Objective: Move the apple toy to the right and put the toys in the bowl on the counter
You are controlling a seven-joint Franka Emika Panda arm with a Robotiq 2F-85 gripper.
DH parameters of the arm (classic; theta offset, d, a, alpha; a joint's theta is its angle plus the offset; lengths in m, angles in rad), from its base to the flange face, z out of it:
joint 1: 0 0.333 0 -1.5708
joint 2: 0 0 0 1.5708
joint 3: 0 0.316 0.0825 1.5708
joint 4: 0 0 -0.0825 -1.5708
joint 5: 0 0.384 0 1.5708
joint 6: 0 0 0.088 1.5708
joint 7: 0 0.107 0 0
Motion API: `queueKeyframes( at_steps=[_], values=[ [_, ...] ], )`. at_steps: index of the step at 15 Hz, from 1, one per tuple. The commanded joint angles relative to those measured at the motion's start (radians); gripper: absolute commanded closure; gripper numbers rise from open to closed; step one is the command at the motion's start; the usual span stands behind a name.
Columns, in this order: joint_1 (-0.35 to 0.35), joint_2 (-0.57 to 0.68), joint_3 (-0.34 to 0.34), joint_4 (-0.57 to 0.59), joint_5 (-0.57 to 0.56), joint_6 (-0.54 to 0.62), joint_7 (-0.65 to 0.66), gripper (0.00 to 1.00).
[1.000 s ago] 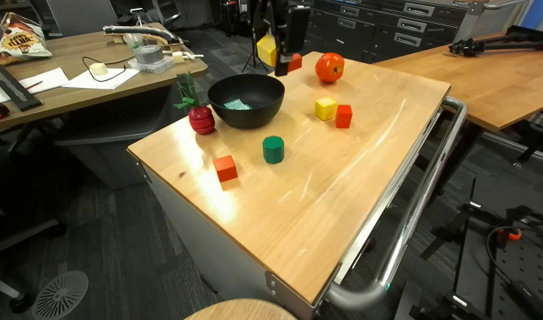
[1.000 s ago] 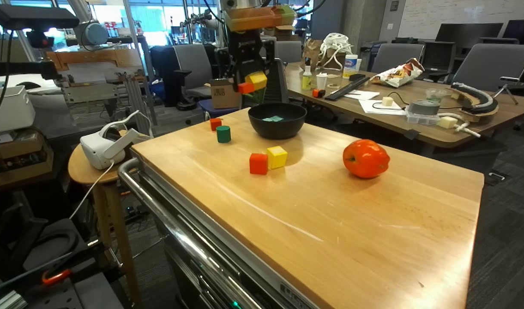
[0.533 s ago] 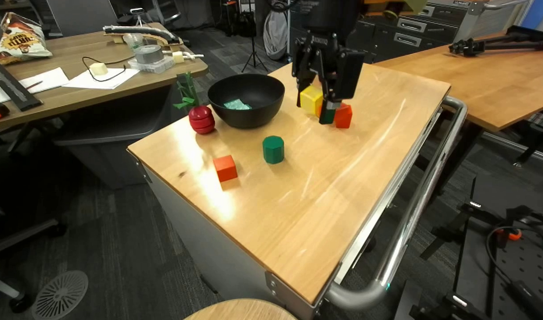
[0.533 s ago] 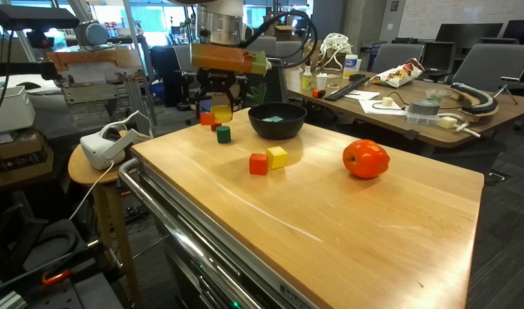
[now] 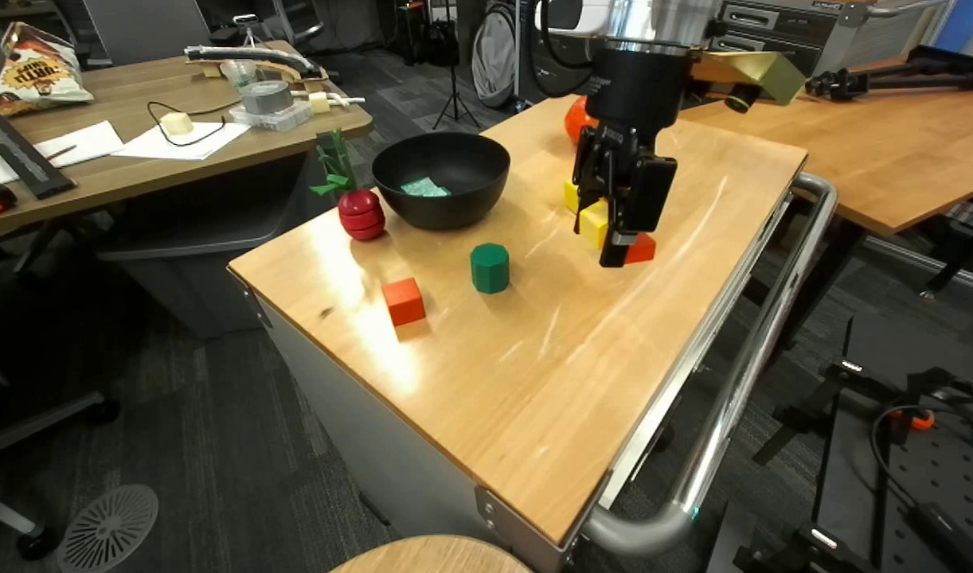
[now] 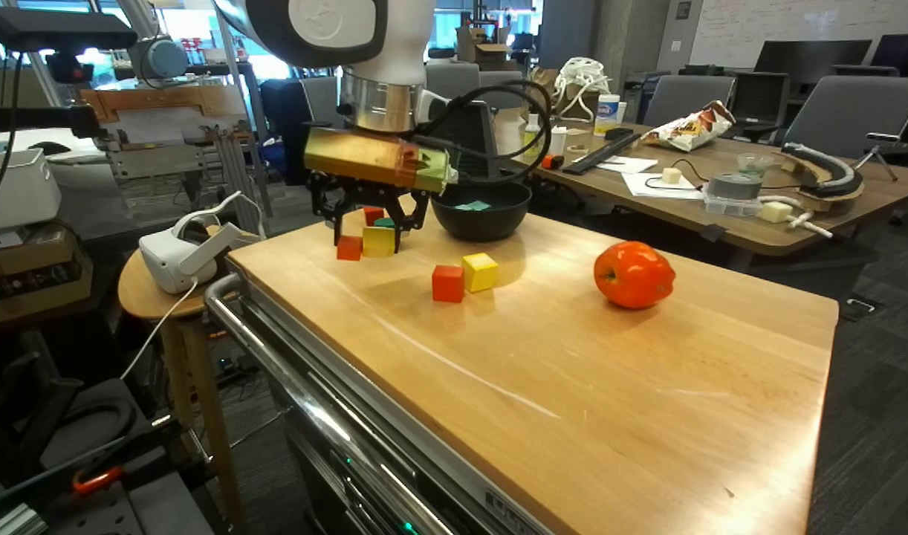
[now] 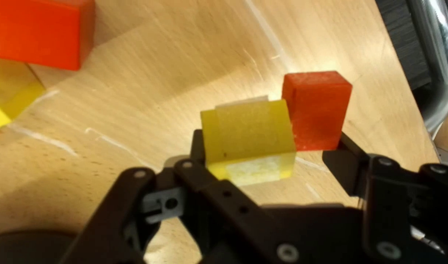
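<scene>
My gripper [image 7: 271,146] is shut on a yellow block [image 7: 251,134] and a red block [image 7: 319,113] side by side. It holds them a little above the wooden counter [image 6: 647,416]. The black bowl [image 5: 447,208] has a pale green piece [image 5: 425,188] inside. A green block [image 5: 490,268], an orange-red block [image 5: 404,302] and a dark-red round toy [image 5: 362,213] with green leaves stand near the bowl. Another yellow block [image 6: 480,273] and red block [image 6: 448,284] sit together on the counter. The apple toy [image 6: 634,275] lies apart from them; my arm partly hides it in an exterior view [image 5: 579,121].
A metal rail [image 5: 741,382] runs along one counter side. A round wooden stool [image 6: 146,286] bears a white headset [image 6: 179,256]. A cluttered desk [image 5: 160,87] stands beyond the bowl. Another wooden table [image 5: 916,143] stands close to the counter.
My gripper has come down and moved towards the rail side with both blocks held, away from the bowl. The apple toy, the bowl and the toys on the counter have not moved.
</scene>
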Motion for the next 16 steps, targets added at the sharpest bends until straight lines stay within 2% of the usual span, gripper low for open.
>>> queueKeyframes(
  at_steps=[1,5,6,7,9,16],
  values=[
    [0.008,0.011,-0.007,-0.007,0.047,0.048,0.011,0.47],
    [0.008,0.011,-0.004,-0.006,0.032,0.083,0.035,0.47],
    [0.009,0.009,-0.003,-0.006,0.024,0.095,0.046,0.35],
    [0.009,0.005,-0.003,-0.006,0.015,0.103,0.057,0.06],
    [0.010,-0.006,-0.003,-0.008,0.004,0.120,0.074,0.00],
    [0.018,-0.055,-0.001,0.029,-0.159,0.169,0.175,0.00]
  ],
)
